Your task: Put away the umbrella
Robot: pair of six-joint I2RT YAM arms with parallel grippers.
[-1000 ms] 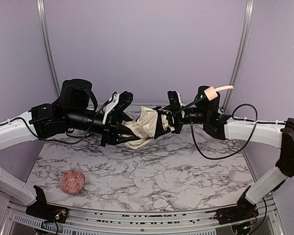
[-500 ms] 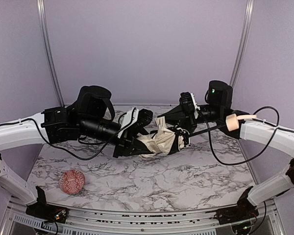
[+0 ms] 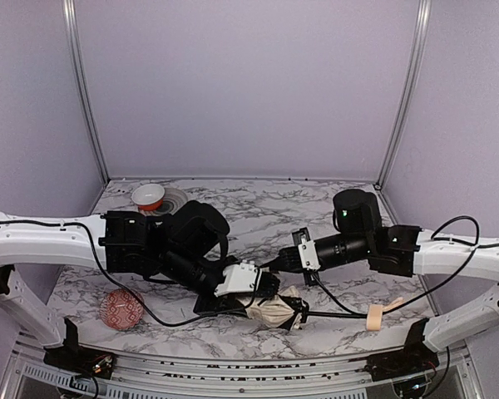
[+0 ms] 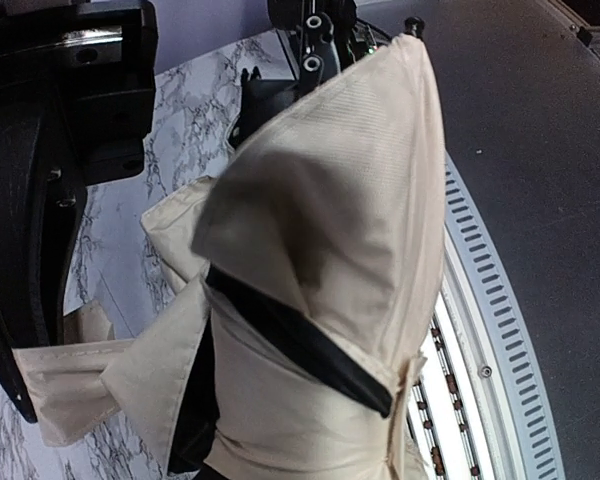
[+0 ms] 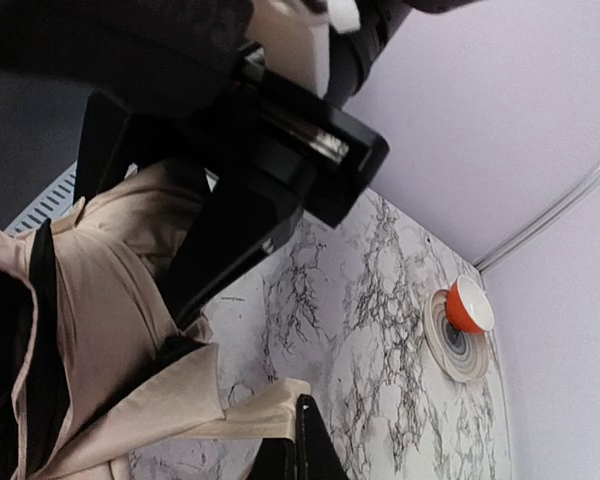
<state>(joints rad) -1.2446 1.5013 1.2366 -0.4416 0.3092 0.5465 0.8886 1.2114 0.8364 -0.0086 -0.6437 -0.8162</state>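
Umbrella (image 3: 276,311), cream-beige fabric bunched, black strap (image 4: 300,342), thin shaft (image 3: 334,314), tan handle (image 3: 374,317)

No lettering, label, brand or number can be read in any view. The umbrella (image 4: 360,200) is seen as plain cream fabric, and only a pattern, not writing, is carried by the red bowl (image 3: 121,308) at eight o'clock on the table (image 3: 258,216).

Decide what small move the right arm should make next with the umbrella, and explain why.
Probably bring the right gripper, jaws shut, over to the umbrella handle and push it inward: the shaft sticks out long, while the left gripper grips the bundled canopy.
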